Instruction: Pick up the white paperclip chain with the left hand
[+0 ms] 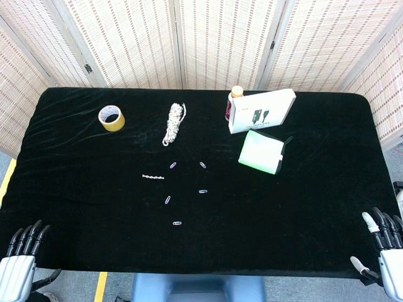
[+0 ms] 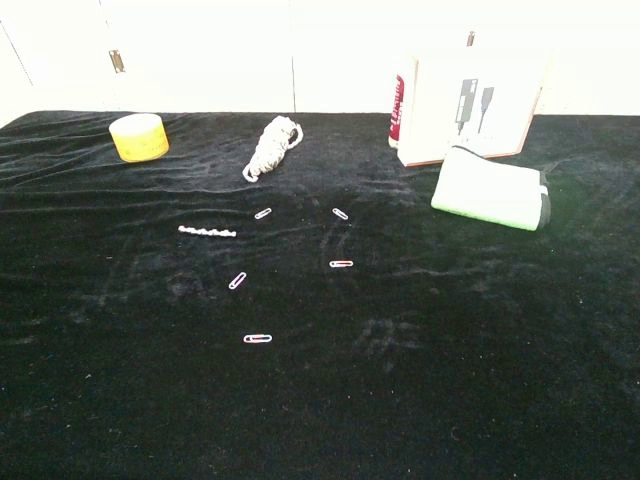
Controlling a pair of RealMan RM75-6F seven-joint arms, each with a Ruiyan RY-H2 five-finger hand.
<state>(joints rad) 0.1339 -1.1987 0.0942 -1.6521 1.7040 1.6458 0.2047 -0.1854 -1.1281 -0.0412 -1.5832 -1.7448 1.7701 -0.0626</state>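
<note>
Left robot hand (image 1: 22,255): at 7 o'clock off the black cloth-covered table (image 1: 75,189), fingers spread, holding nothing. Right robot hand (image 1: 385,242): 5 o'clock, likewise empty. Short white paperclip chain (image 1: 153,177): lying flat, left of centre, untouched.

Black-clothed table (image 1: 75,207), tape roll (image 1: 111,117), paperclip chain (image 1: 153,177), rope (image 1: 174,123), box (image 1: 261,110)

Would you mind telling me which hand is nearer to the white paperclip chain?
Left. The left hand sits at the near left table edge, below-left of the white paperclip chain; the right hand is at the near right edge.
</note>
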